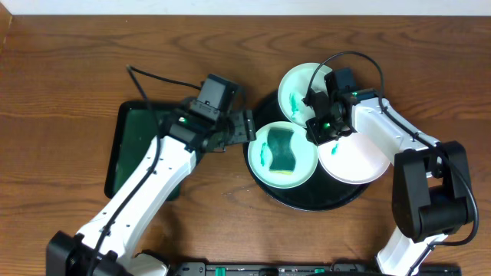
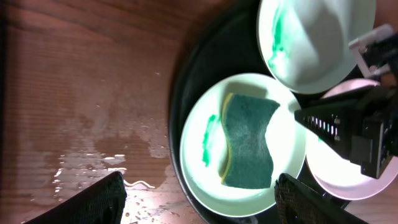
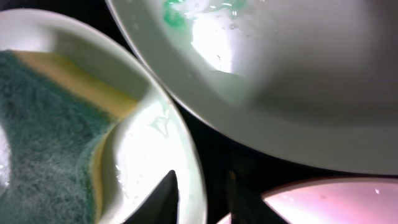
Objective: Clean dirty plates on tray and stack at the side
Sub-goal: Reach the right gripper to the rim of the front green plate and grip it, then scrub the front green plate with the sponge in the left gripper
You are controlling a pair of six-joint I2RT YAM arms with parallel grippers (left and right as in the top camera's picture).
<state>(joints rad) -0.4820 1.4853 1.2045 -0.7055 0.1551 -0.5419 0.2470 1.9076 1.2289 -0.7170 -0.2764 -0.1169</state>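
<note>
No text, label, brand, number or sign can be read in any view; the plates, tray, sponge and arms carry no legible markings.

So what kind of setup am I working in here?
Likely a lab tabletop rig, not a real kitchen: bare wooden table, black tray of green-smeared plates, one carrying a sponge.

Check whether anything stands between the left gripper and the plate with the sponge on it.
Nothing visible does. The left gripper is open at the left rim of the tray, and the plate with the sponge lies straight ahead of it. The right gripper is at that plate's far edge, not in the path.
</note>
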